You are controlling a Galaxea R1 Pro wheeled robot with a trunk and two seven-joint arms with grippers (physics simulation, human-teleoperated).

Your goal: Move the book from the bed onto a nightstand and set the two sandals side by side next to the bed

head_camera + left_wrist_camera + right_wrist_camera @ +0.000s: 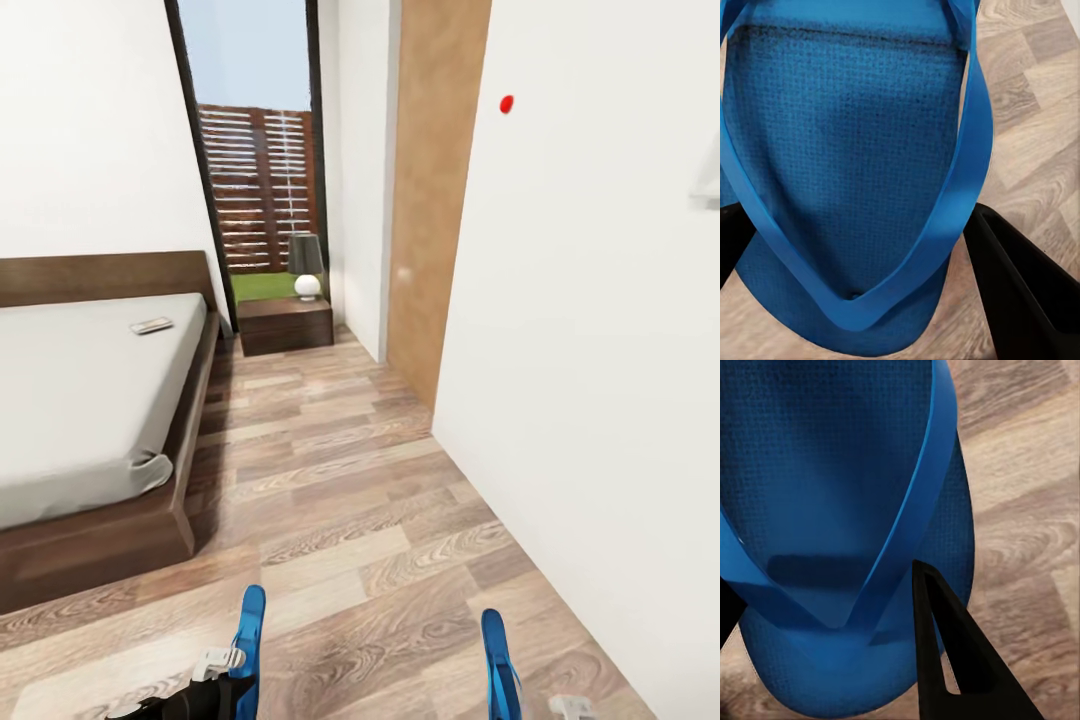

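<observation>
1. The left tool (862, 247) was closed on one blue sandal (847, 165); its dark fingers (1020, 292) sat on either side of the sandal's near end, with the strap's V meeting between them.
2. The right tool (832, 615) had its own grip on the other sandal (832, 472), one black finger (952, 660) pressed against the strap side of the sole and the opposite finger just peeking at the edge.
3. In the head view both sandals stood on edge, the left one (250, 640) and the right one (498, 665) held above the wood-plank floor (350, 480), well apart from each other.
4. Ahead of the left tool and off to its outer side lay the bed (90, 420), dark frame, grey mattress, its near corner not far from the held sandal.
5. The book (151, 325) rested flat on the mattress near the headboard, far ahead of both tools.
6. Further on, beyond the bed's head end, stood the nightstand (286, 325), just beside the bed, with a small lamp (305, 265) on top.
7. Behind it rose a tall dark-framed window (255, 140) showing a slatted fence and grass.
8. A white wall (600, 350) ran along the right tool's outer side, with a small red dot (506, 103) high on it.
</observation>
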